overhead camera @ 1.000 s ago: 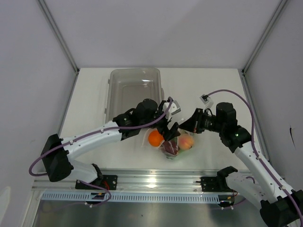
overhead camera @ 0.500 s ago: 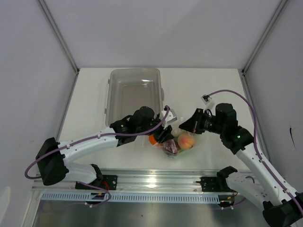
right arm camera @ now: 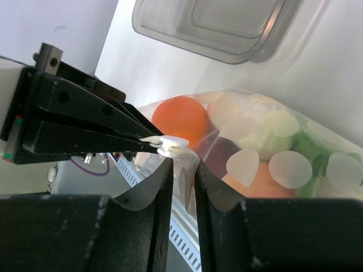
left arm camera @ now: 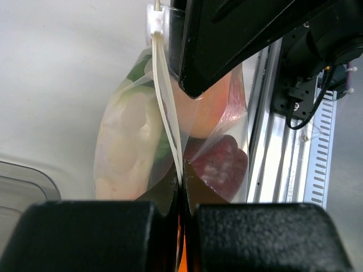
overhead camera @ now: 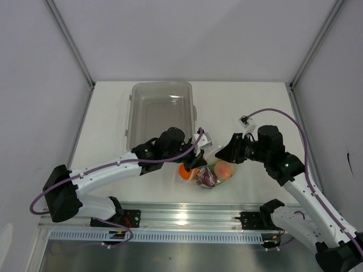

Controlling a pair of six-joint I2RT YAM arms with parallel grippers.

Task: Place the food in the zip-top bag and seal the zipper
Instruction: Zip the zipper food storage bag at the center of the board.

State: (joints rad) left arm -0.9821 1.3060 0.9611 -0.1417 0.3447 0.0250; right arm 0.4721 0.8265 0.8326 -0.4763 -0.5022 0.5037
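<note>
The white worktop (overhead camera: 255, 102) carries a grey translucent rectangular tray (overhead camera: 161, 113), and everything else sits on the near side of that tray. The left arm (overhead camera: 108, 168) runs along just below the tray's near edge. The right arm (overhead camera: 300, 181) comes in from well off the tray's right side.

The zip-top bag (left arm camera: 235, 119) lies on the worktop just off the tray's near right corner, with the food already inside it. Seen from above, the orange (overhead camera: 184, 171) is the piece closest to the tray. The peach-coloured fruit (overhead camera: 224, 169) is the farthest out to the right. The dark red bulb (overhead camera: 207, 178) sits between those two and farther from the tray's near edge. The left wrist view also shows the white radish (left arm camera: 127, 147) and some green lettuce (left arm camera: 136, 71) pressed against the film on the tray side of the bag.

The left gripper (left arm camera: 181, 187) has its fingers together, pinching the bag's mouth edge. The zipper (left arm camera: 167, 113) runs away from them as a thin pale strip. The right gripper (right arm camera: 182, 164) meets the same edge from the side away from the tray. Its fingers stand narrowly apart with film between them, and I cannot tell whether they press it. A small white tab (right arm camera: 172, 145) sits on the mouth edge just beyond the right fingertips.
</note>
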